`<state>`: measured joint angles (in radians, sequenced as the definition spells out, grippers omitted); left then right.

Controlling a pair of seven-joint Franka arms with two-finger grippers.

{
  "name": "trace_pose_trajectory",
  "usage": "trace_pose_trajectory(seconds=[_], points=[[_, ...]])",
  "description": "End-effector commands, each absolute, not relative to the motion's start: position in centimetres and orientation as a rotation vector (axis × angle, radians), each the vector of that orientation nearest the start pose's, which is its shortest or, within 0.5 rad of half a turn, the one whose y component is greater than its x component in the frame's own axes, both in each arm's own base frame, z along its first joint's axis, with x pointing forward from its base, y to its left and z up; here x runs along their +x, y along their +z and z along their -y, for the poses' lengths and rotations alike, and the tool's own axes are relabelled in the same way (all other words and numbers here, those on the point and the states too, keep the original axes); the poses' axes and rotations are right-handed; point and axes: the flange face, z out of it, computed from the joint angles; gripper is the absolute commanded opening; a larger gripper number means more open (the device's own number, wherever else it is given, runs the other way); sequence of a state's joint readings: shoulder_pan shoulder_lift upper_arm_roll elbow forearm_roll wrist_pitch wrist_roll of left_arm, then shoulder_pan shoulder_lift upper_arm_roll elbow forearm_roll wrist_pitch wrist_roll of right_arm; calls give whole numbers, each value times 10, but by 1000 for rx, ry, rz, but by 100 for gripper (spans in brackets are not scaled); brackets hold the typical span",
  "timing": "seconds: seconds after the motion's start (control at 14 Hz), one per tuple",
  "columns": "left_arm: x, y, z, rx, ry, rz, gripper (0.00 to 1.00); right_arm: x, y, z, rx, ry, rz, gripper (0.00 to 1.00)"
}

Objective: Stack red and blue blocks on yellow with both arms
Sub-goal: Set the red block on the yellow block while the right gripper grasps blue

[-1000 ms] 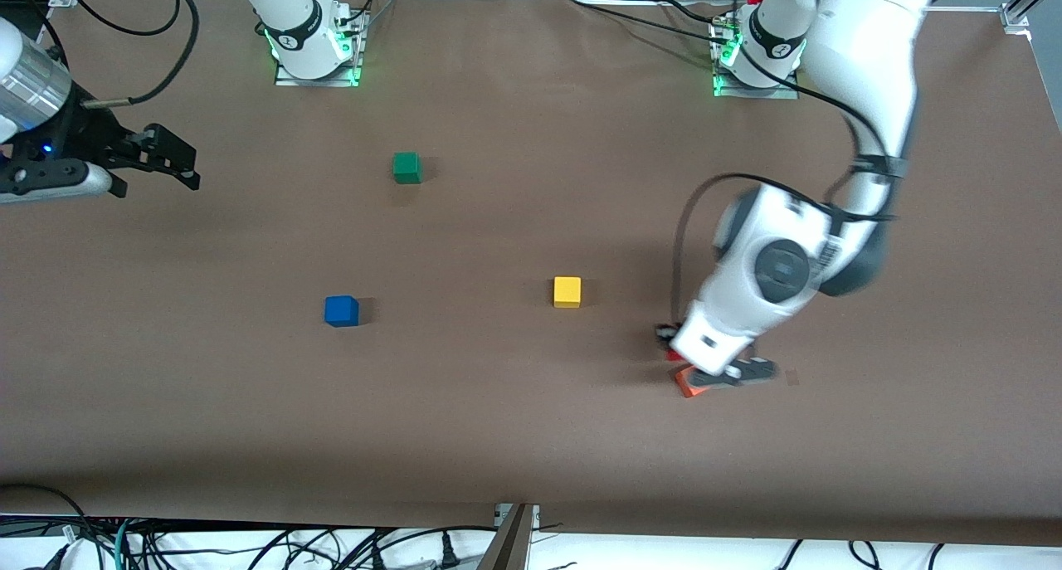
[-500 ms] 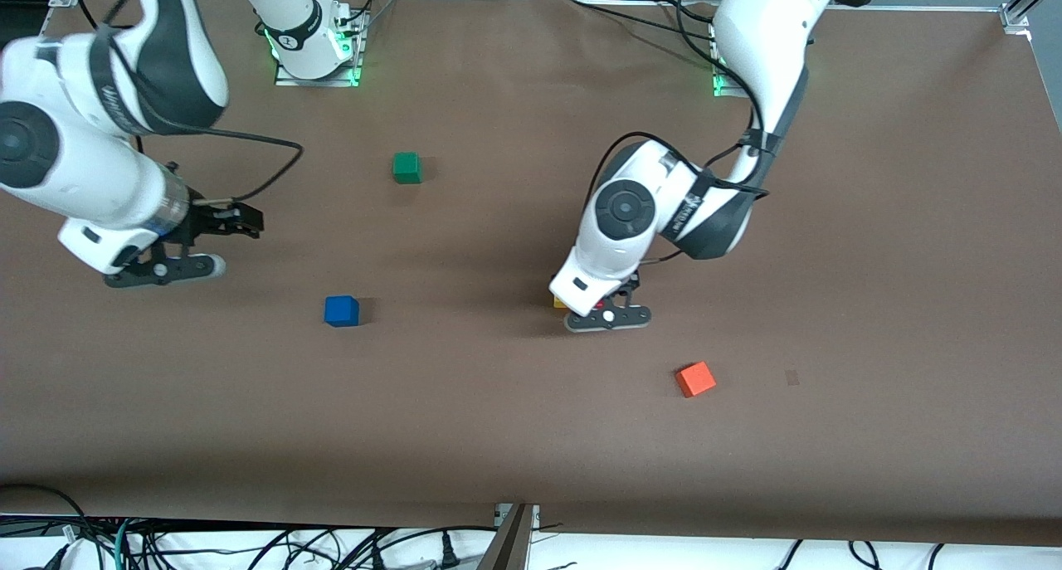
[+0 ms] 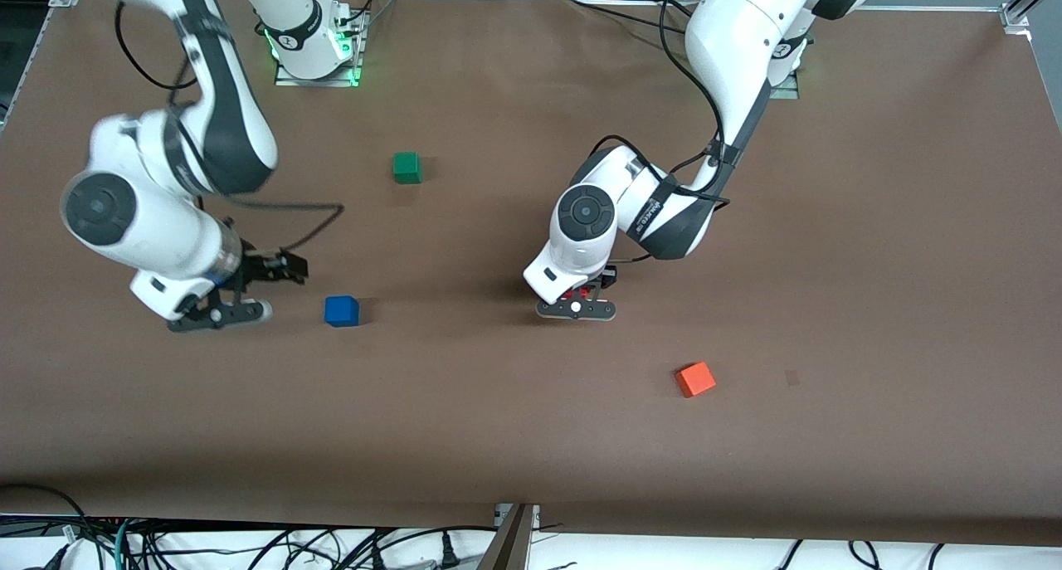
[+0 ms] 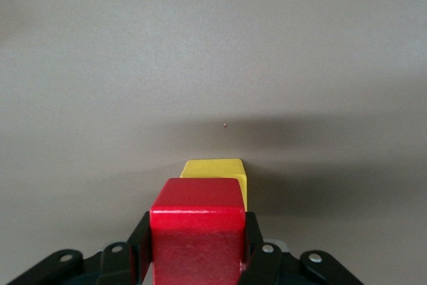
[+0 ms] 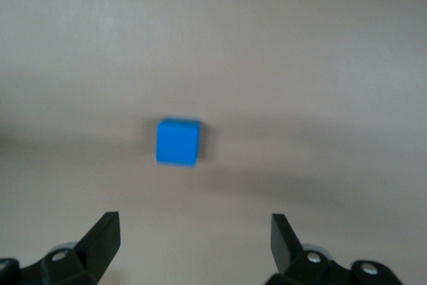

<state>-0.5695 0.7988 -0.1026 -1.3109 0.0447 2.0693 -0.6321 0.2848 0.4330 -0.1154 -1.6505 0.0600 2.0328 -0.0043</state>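
The left gripper [image 4: 197,258] pinches the red cube [image 4: 197,231] just above the yellow cube [image 4: 215,171], probably lining up to set it down. The right gripper [image 5: 193,238], fingers spread wide, hangs beside the blue cube [image 3: 341,310], seemingly approaching to grasp it.

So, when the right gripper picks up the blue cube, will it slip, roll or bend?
The blue cube looks rigid, with flat faces and square edges, so it probably will not bend or roll. Its matte surface suggests a fair grip for the open right gripper. It sits flat on the table, so a push would likely slide it, not tip it.
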Motion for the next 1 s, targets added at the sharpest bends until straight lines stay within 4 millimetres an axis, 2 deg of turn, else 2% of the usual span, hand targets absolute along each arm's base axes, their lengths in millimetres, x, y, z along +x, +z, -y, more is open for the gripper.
trace_pose_trajectory(seconds=[0.0, 0.14, 0.36, 0.57, 0.93], points=[[595, 262, 449, -3125, 49, -99, 0, 668, 298, -131, -3097, 29, 189, 100], [594, 255, 449, -3122, 57, -98, 0, 671, 265, -135, -3072, 17, 141, 100], [595, 251, 449, -3123, 61, -90, 0, 671, 231, -143, -3064, 8, 129, 100], [594, 252, 450, -3124, 59, -90, 0, 659, 212, -152, -3070, -9, 148, 98], [593, 254, 453, -3127, 56, -84, 2, 651, 206, -149, -3073, 12, 140, 78]])
